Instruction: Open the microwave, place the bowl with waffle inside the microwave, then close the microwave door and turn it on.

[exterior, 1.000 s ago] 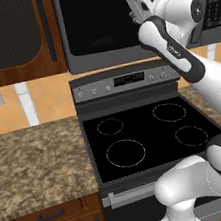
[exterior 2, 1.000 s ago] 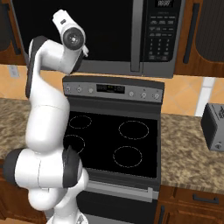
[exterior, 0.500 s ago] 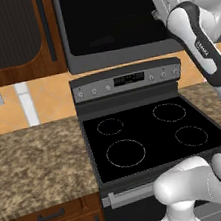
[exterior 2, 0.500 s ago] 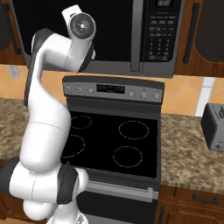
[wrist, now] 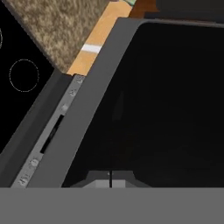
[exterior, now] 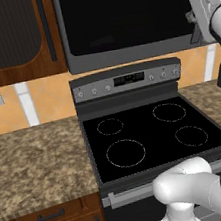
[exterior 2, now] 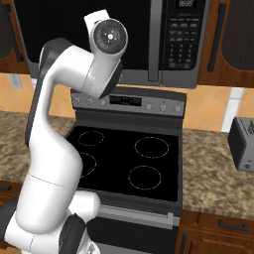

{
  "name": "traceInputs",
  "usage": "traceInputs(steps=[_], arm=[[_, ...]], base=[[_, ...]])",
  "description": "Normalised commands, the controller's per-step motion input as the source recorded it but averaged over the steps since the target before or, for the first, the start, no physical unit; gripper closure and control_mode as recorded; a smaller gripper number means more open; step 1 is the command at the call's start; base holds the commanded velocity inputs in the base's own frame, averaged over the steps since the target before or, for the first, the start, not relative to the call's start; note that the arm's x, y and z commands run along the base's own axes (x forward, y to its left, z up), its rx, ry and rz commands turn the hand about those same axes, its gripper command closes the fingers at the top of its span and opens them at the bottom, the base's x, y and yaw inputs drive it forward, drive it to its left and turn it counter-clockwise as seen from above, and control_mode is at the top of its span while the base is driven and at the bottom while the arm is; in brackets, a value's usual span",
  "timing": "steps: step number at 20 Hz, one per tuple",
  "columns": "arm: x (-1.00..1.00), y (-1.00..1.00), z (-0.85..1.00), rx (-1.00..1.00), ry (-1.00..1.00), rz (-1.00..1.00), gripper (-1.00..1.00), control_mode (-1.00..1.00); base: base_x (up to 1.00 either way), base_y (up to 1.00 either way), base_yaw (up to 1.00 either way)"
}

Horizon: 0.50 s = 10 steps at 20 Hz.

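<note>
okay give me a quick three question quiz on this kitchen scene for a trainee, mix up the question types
1. True or false: the microwave door is shut.
2. The gripper is: A) open, B) shut on the bowl, C) shut, holding nothing.
3. Fill in: the toaster stands on the counter to the ____ of the stove.

Key: 1 true; 2 C; 3 right.
</note>
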Motion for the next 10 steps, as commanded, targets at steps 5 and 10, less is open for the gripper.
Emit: traceInputs(steps=[5, 10], arm=[[-0.01, -0.72, -0.21, 0.06, 0.0, 0.07, 1.0, -1.0], [-0.01, -0.75, -0.35, 0.01, 0.0, -0.01, 1.0, -1.0]], base=[[0.0, 0.0, 0.0], [0.0, 0.0, 0.0]])
